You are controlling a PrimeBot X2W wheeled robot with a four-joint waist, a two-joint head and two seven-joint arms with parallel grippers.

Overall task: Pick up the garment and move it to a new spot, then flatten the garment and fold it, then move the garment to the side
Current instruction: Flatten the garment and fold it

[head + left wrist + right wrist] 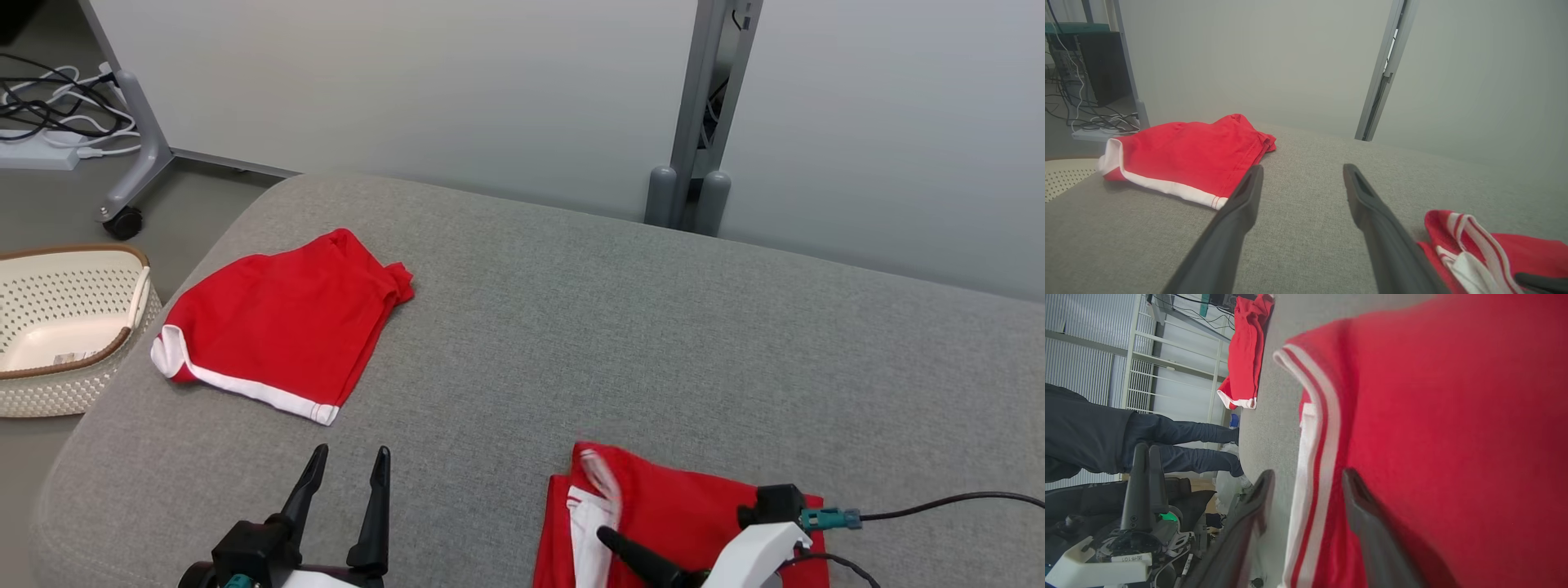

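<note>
1. Garment (pixel 686 506) lies red and rumpled at the near right of the cushion (pixel 571 310), with its striped hem (pixel 1310 428) on the end facing the left claw's side.
2. Right claw (pixel 1308 475) is right on top of it. The fingers are parted a good way and the hem lies between them, but nothing looks pinched.
3. Left claw (pixel 351 451) hovers wide open and empty over bare cushion. The garment is off to its right, well apart.
4. Here's the relation that counts: the hem's long axis runs the same way as the right fingers. Closing there would, I judge, catch the edge along its length, not across it.
5. Of the 2 arms, the right is plainly nearer. The left would have to swing across to reach the hem's far corner.
6. Shorts (pixel 286 327), folded and red, sit at the far left near the basket (pixel 139 273), away from both claws.
7. My read: flattening looks unfinished, since the hem end is bunched.
</note>
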